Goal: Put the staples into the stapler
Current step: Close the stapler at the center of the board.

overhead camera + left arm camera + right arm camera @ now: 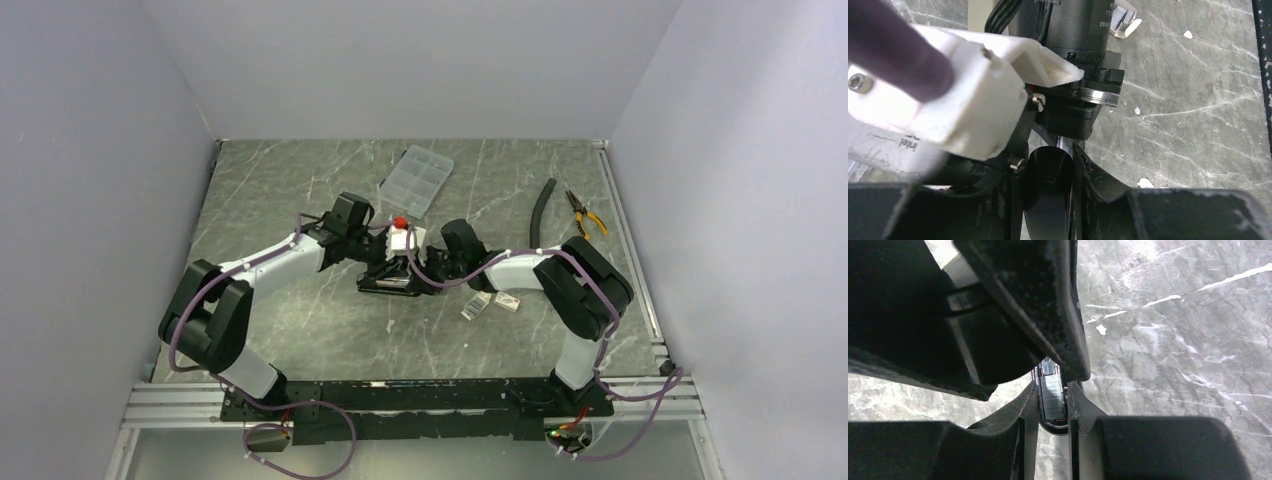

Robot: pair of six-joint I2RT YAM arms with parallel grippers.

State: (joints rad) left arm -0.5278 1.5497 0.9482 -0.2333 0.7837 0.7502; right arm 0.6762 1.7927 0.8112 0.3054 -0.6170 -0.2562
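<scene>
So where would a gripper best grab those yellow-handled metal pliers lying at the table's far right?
Probably across both handles of the yellow-handled metal pliers, coming straight down from above: they lie flat, and the handles are the longest, thickest part.

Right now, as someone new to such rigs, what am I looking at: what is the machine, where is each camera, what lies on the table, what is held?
Two robot arms are bolted at the table's near edge. The wide picture looks down from above and behind them; the other two come from a camera on each wrist. On the marble table lie a clear compartment case, a black hose, yellow-handled pliers and a small white staple box in two parts. In the middle, the left gripper is closed on the black stapler. The right gripper pinches its open channel, where a strip of staples lies.
</scene>
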